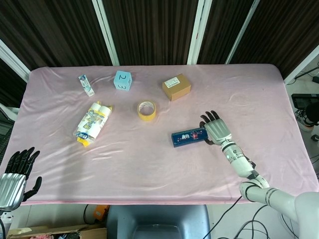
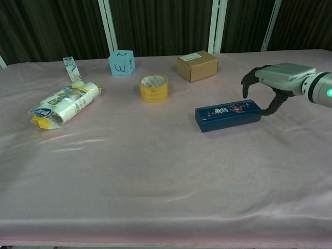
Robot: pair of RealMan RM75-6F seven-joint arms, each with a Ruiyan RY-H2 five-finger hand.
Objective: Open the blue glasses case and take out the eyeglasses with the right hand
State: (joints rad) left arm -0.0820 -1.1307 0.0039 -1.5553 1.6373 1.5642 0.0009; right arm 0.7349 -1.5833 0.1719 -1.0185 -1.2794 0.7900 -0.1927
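Note:
The blue glasses case (image 1: 189, 137) (image 2: 228, 115) lies closed on the pink cloth, right of centre, slightly tilted. My right hand (image 1: 216, 130) (image 2: 274, 80) hovers over the case's right end, palm down, fingers spread and curved; the thumb touches that end in the chest view. It holds nothing. No eyeglasses are visible. My left hand (image 1: 14, 178) hangs off the table's near left corner, fingers apart and empty, seen only in the head view.
A yellow tape roll (image 1: 146, 110) (image 2: 154, 87) and a brown cardboard box (image 1: 176, 86) (image 2: 197, 65) lie behind the case. A light blue cube (image 1: 122, 80), a small sachet (image 1: 85, 84) and a plastic pack of bottles (image 1: 92, 122) sit at the left.

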